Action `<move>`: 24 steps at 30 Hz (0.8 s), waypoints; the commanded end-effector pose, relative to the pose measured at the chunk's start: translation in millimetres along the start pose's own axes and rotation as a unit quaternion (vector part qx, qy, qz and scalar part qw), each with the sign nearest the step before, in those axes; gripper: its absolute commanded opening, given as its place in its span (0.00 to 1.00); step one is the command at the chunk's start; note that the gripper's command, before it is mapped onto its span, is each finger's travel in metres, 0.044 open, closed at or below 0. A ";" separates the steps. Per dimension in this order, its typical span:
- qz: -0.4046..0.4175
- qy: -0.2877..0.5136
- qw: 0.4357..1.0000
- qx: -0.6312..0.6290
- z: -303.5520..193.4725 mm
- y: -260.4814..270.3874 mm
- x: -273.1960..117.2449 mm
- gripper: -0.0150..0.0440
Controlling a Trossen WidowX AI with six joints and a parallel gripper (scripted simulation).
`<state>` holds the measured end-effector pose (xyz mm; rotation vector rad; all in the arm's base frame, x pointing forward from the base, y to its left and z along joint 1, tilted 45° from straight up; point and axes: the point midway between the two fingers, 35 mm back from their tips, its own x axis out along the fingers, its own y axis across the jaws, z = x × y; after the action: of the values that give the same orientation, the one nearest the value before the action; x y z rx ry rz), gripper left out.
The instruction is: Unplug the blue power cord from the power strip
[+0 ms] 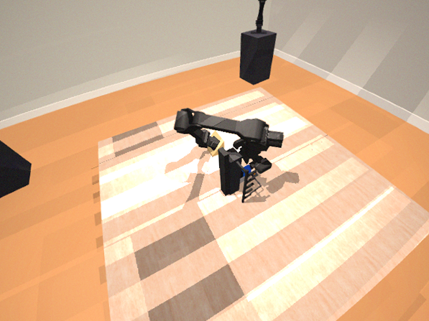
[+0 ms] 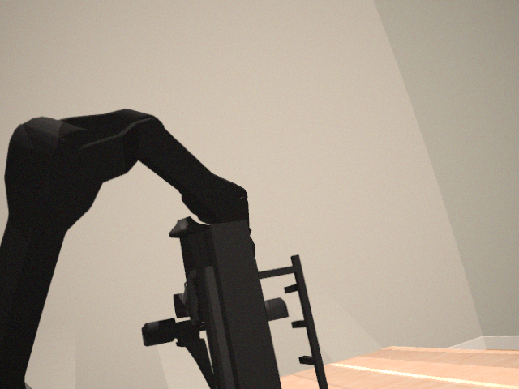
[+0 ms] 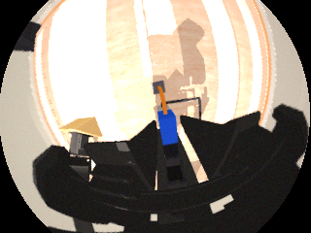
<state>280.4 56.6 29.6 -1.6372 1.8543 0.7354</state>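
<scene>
From my seat I count one arm (image 1: 224,125) with one gripper (image 1: 251,163), one blue plug (image 3: 167,127) with one orange cord stub (image 3: 162,100) that I only make out in the wrist view, one tall dark upright block (image 1: 230,172), one thin black ladder-like rack (image 1: 250,184) beside it with four short rungs, one small tan block (image 1: 216,142), two dark boxes at the floor's edges (image 1: 257,54) (image 1: 2,168), and one striped mat (image 1: 286,244)
</scene>
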 end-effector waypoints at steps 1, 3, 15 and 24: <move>0.001 0.003 1.000 -0.002 -7.6 0.8 1.0 0.53; 0.001 0.003 1.000 -0.002 -8.7 0.8 1.1 0.53; 0.001 0.003 1.000 -0.002 -8.8 0.8 12.8 0.53; 0.001 0.001 1.000 -0.001 -8.1 0.8 10.4 0.31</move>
<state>278.1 43.3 27.7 -1.6376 1.8590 0.7353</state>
